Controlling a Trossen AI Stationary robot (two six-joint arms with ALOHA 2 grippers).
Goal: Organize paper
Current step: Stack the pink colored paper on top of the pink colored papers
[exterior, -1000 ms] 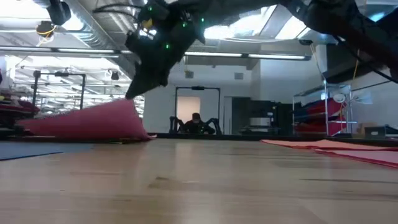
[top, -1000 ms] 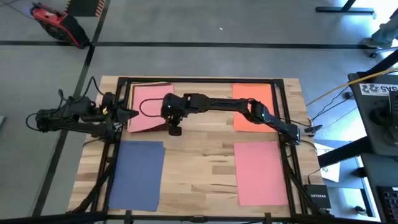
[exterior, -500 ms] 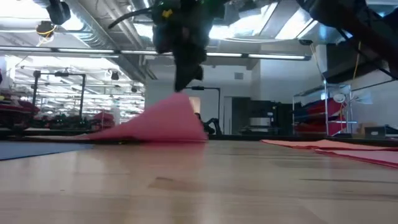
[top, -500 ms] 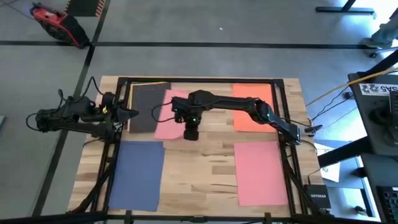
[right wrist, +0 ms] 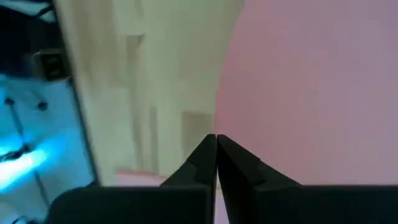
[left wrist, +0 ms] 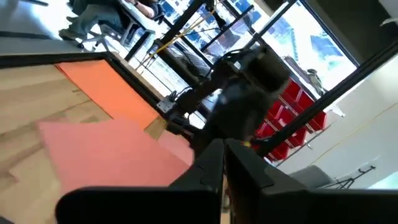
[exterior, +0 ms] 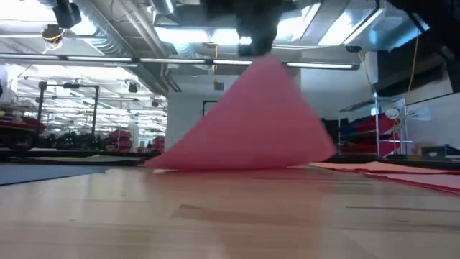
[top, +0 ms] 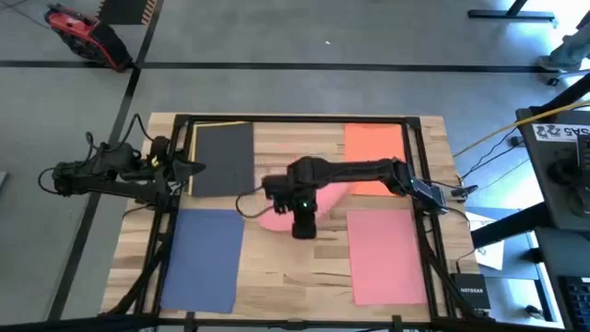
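A pink sheet of paper (exterior: 248, 122) stands like a tent near the table's middle, under my right gripper (top: 300, 212), which is shut on it. A dark grey sheet (top: 226, 157) lies flat at the far left and an orange sheet (top: 373, 152) at the far right. A blue sheet (top: 203, 258) lies at the near left and a second pink sheet (top: 387, 254) at the near right. My left gripper (top: 195, 169) waits shut at the table's left edge, holding nothing. My right gripper pinches the pink sheet at its edge (right wrist: 219, 121) between the two fingers, coming from above and pointing down. The held part (exterior: 264, 63) is raised to a peak. The sheet slopes down from there, and its lower edge (exterior: 237, 167) rests on the table.
A black frame (top: 295, 118) runs around the tabletop. Bare wood (top: 295, 277) shows between the blue sheet and the near-right pink sheet. The right arm (top: 359, 171) reaches across the table's middle from the right.
My right gripper has moved toward the table's right and near edges and has risen, dragging the pink sheet with it. The sheet has slid off the dark grey sheet, which now lies uncovered. Its held part has been lifted from a low fold to a high peak.
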